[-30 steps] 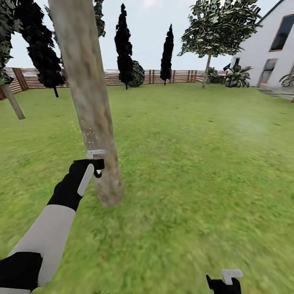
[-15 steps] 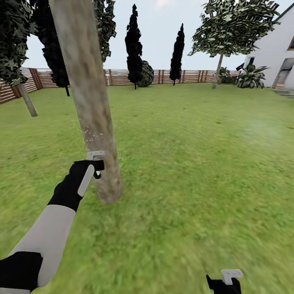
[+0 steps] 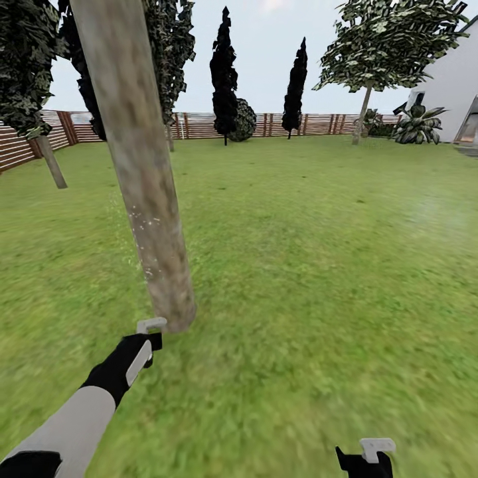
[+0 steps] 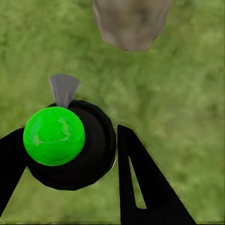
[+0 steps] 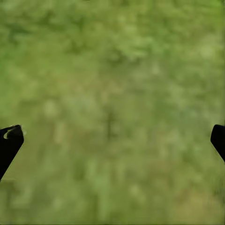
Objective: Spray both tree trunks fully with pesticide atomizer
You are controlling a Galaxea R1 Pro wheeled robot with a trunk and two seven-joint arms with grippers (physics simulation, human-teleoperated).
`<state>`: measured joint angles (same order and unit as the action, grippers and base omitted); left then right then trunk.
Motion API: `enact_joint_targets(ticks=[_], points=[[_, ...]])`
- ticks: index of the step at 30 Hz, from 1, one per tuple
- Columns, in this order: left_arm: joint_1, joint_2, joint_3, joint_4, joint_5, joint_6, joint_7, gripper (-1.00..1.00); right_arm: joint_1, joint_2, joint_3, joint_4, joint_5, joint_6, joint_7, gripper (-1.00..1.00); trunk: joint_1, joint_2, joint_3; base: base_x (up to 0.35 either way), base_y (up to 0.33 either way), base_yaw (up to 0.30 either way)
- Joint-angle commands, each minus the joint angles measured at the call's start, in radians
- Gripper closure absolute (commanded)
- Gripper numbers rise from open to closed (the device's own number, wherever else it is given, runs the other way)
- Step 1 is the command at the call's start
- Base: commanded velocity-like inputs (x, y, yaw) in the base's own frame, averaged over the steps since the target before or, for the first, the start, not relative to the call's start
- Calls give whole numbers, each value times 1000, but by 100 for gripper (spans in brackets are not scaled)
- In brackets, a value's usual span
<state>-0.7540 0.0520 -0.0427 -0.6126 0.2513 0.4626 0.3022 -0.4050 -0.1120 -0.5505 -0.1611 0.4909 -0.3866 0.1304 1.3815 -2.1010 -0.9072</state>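
Thick tree trunk [image 3: 143, 192] stands just beyond the left hand [image 3: 147, 335].

Flat, even daylight over a rendered garden, with soft textures close to the cameras.

The sky [image 3: 265, 40] is pale and bright, with no visible sun and no glare; the trees cast no distinct shadows on the grass [image 3: 318, 239]. The fence [image 3: 206, 125] and far trunks stay fairly crisp, while the lawn smears toward the head view's bottom edge. The near tree trunk [image 3: 143, 179] leans with wide-angle distortion. Both wrist views show blurred, mottled green ground [image 5: 112, 108].
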Motion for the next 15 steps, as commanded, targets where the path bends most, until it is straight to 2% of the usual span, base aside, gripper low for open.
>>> enact_joint_targets(ticks=[1,3,5,8,15], points=[[9,-1,0,4,-2,-28,0,100,0,0,0,0,0,0,0,-100,0,0,0,213,-1,0],[37,-1,0,9,2,-88,0,100,0,0,0,0,-1,0,0,-100,0,0,0,296,0,0],[60,-1,1,7,4,-100,-1,100,0,0,0,0,-2,0,1,-100,0,0,0,315,-59,0],[63,-4,-1,8,5,-102,0,100,0,0,0,0,-2,0,2,-100,0,0,0,206,-199,45],[68,-8,-1,8,6,-102,0,100,0,0,1,0,0,0,2,-100,0,0,0,152,-252,258]])
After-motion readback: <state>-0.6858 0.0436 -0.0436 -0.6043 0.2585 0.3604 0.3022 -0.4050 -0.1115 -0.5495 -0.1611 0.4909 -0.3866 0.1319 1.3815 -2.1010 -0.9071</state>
